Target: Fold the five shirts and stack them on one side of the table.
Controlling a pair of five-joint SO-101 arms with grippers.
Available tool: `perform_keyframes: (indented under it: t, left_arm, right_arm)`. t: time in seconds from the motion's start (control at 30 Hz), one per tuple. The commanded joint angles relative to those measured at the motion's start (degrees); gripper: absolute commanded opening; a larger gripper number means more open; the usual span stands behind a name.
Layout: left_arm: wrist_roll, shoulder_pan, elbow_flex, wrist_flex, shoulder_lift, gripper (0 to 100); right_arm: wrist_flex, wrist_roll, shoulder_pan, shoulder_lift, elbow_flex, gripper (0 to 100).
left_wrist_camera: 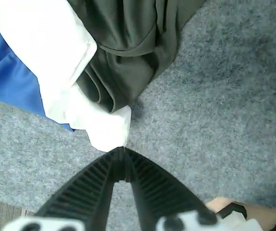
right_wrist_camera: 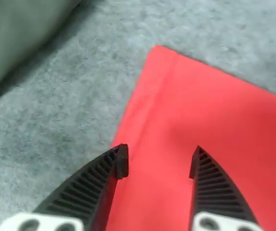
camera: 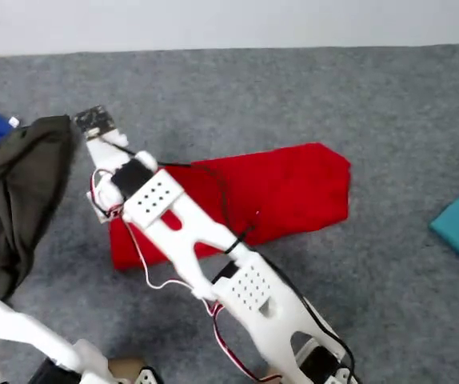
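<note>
1. The red shirt (camera: 285, 192) is seen lying flat in the middle of the grey surface (camera: 293, 88). Folding it is judged to be the step in hand.
2. The right claw (right_wrist_camera: 159, 156) is spread open over the red shirt's edge near a corner.
3. The left claw (left_wrist_camera: 124, 153) is closed and apparently empty, just beside the white shirt (left_wrist_camera: 46, 43) and dark shirt (left_wrist_camera: 128, 43) heaped at one side.
4. Next, that edge would need to be pinched low and carried across.

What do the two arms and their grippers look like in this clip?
The right arm and left arm are white plastic; the right arm's flat shells carry grids of small round holes. Thin red, white and black cables loop along it. The left gripper and right gripper have black, ribbed, tapering fingers on white bases.
</note>
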Motion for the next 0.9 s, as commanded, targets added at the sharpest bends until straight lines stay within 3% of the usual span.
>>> perform_keyframes:
  t: [0.0,0.73,0.87]
  left_arm:
    - [-0.4,0.1,-0.2,-0.5,-2.2,0]
    - [-0.4,0.1,-0.1,-0.8,-2.2,0]
    - [-0.4,0.1,-0.1,-0.8,-2.2,0]
  right_arm:
    - [-0.1,-0.4,-2.0,1.5,-6.6,22.3]
    - [-3.6,-0.3,-2.7,15.9,-11.1,22.2]
    - [-3.6,2.6,-2.7,16.7,-11.1,21.9]
